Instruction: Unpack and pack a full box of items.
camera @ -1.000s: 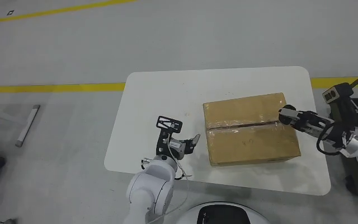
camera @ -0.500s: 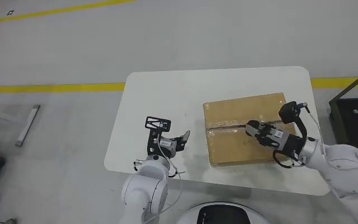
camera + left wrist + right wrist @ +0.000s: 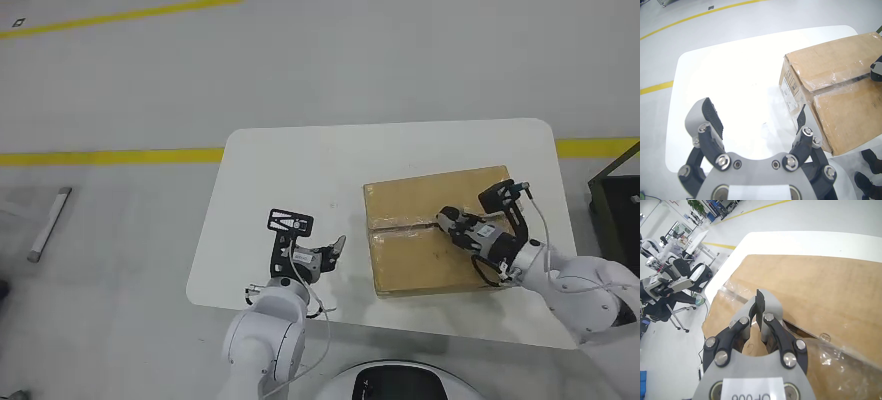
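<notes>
A brown cardboard box (image 3: pixel 440 200) stands on the right half of the white table (image 3: pixel 300 170), its two top flaps closed along a centre seam under torn clear tape. My right gripper (image 3: pixel 445 216) is shut, its fingertips pressed down at the seam in the middle of the box top (image 3: pixel 810 279); beside the gripper (image 3: pixel 758 303) one flap edge has lifted, leaving a dark gap. My left gripper (image 3: pixel 322 250) hangs open over the bare table, left of the box. Its fingers (image 3: pixel 712 111) hold nothing, and the box's (image 3: pixel 838 79) labelled side faces it.
The table's left and far parts are bare white surface. A dark bin (image 3: pixel 620 200) stands on the floor past the table's right edge. Yellow floor lines (image 3: pixel 110 156) run behind the table.
My right arm has swung in from the box's right edge to the seam at the middle of the top. My left gripper shifted slightly and stays open.
</notes>
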Controlling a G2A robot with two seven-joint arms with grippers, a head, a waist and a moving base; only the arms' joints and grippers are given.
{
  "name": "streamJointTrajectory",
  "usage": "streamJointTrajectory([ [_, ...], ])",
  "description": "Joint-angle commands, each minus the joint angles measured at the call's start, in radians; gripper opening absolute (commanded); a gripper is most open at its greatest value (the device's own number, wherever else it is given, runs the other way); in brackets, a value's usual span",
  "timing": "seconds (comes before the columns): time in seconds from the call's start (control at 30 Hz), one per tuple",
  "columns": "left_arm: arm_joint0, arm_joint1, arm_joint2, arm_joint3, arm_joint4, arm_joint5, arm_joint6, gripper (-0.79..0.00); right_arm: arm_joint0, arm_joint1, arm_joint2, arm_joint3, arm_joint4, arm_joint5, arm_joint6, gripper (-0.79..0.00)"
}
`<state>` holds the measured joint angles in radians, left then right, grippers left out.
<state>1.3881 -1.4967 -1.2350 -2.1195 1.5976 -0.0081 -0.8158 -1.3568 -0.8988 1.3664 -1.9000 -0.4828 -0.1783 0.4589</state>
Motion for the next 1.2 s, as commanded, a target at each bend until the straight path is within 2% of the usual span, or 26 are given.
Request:
streamJointTrajectory([
  [0.0, -0.001, 0.001, 0.001, 0.002, -0.001, -0.001, 0.000, 0.000, 0.008, -0.002, -0.005, 0.008, -0.011, 0.002, 0.007, -0.785],
  [0.27, -0.005, 0.003, 0.001, 0.004, 0.000, 0.000, -0.005, 0.000, 0.026, -0.008, -0.001, 0.013, -0.019, 0.006, 0.008, -0.785],
  [0.5, -0.004, 0.006, -0.006, -0.005, 0.007, 0.003, -0.003, 0.000, 0.020, -0.011, 0.016, -0.066, 0.013, -0.048, 0.009, -0.785],
  [0.63, 0.002, 0.008, -0.013, -0.012, 0.010, 0.005, 0.000, 0.000, 0.052, -0.019, -0.049, -0.060, -0.032, -0.069, 0.034, -0.785],
  [0.87, 0.012, 0.011, -0.013, -0.022, 0.013, 0.014, 0.003, 0.000, 0.139, -0.044, -0.164, 0.025, -0.080, -0.030, 0.026, -0.785],
  [1.03, 0.018, 0.012, -0.013, -0.021, 0.014, 0.019, 0.007, 0.000, 0.123, -0.042, -0.105, 0.005, -0.032, -0.033, 0.009, -0.785],
  [1.17, 0.013, 0.013, -0.009, -0.021, 0.013, 0.022, 0.006, 0.000, 0.047, -0.028, 0.034, -0.047, -0.012, -0.014, -0.014, -0.785],
])
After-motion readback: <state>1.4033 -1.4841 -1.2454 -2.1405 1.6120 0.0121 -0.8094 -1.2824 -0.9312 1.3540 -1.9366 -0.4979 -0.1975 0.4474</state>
